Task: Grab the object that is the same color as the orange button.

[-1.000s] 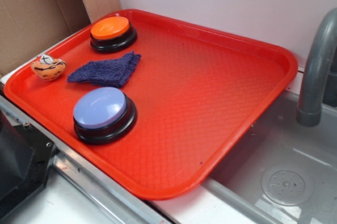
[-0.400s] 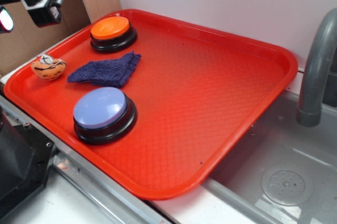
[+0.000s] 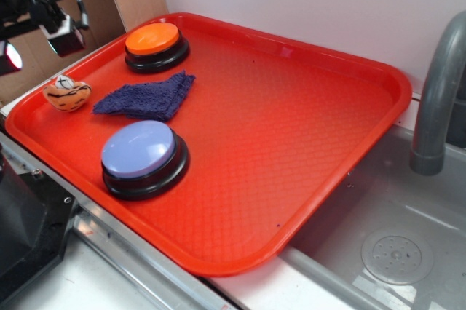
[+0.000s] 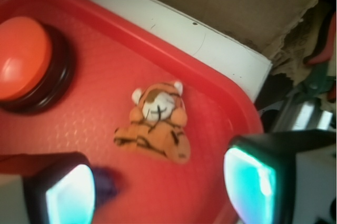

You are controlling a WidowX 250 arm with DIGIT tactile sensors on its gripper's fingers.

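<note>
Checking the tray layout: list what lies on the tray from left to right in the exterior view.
Tiger toy → blue cloth; the orange button and lavender button overlap it sideways, so their order is unclear.

Blue cloth, lavender button on red tray.

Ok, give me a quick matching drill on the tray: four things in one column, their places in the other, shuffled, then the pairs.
Things:
1. orange button
2. blue button
3. cloth
4. tiger toy

Places:
A. near the tray's front edge
B. by the tray's left rim
C. between the two buttons
D. at the tray's far corner

Pairs: 1-D, 2-A, 3-C, 4-B. In the wrist view, the gripper is open above the tiger toy.
</note>
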